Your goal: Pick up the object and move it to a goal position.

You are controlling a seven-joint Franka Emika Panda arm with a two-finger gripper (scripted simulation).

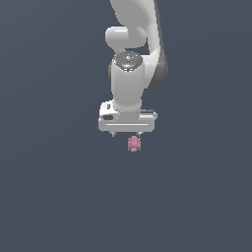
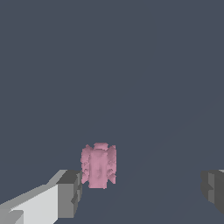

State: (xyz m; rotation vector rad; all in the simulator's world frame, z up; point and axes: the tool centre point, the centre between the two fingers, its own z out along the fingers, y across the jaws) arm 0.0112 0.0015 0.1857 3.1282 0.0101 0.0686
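Note:
The object point(image 1: 134, 144) is a tiny pink knobbly lump lying on the dark grey floor just below my white gripper point(image 1: 126, 134). In the wrist view the object point(image 2: 99, 165) lies within the wide gap of the gripper point(image 2: 142, 192), close beside one grey fingertip point(image 2: 70, 192) and far from the other. The gripper is open and holds nothing. Whether the near fingertip touches the lump is unclear.
The white arm point(image 1: 129, 78) rises behind the hand towards the top of the exterior view. A plain dark grey surface point(image 1: 49, 187) fills everything else, with no other objects or marker in sight.

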